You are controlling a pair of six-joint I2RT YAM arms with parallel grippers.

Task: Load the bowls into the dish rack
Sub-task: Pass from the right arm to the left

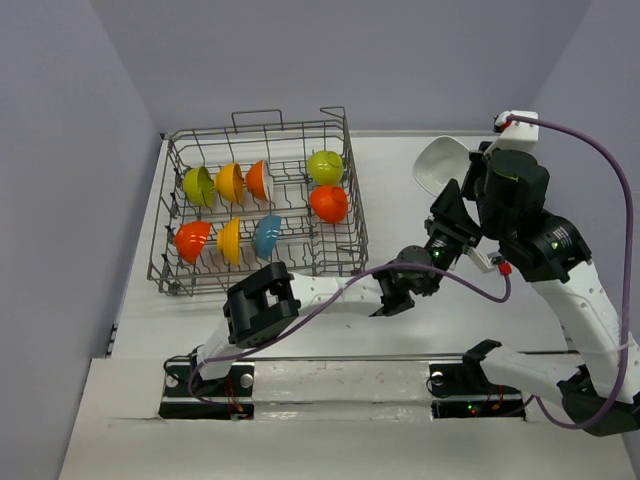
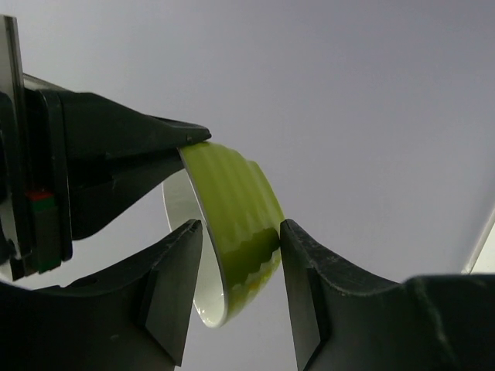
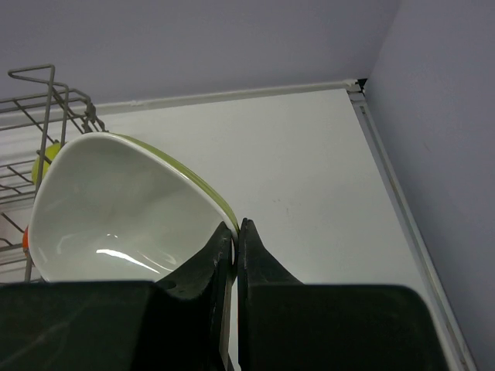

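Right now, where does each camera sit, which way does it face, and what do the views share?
Top external: above and behind the bases, looking down on the white table, the large grey wire dish rack, left arm and right arm.
Left wrist: on the left arm, facing plain wall; its left gripper frames a glossy round bowl, lime green outside, white inside.
Right wrist: faces the table's far corner; right gripper shut on that bowl's rim.
Shared: all three show this bowl.

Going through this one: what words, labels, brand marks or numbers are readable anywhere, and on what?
None readable.
The dish rack, the racked bowls and the green-and-white bowl bear no writing.
The small red and green patch in the left wrist view shows no characters.
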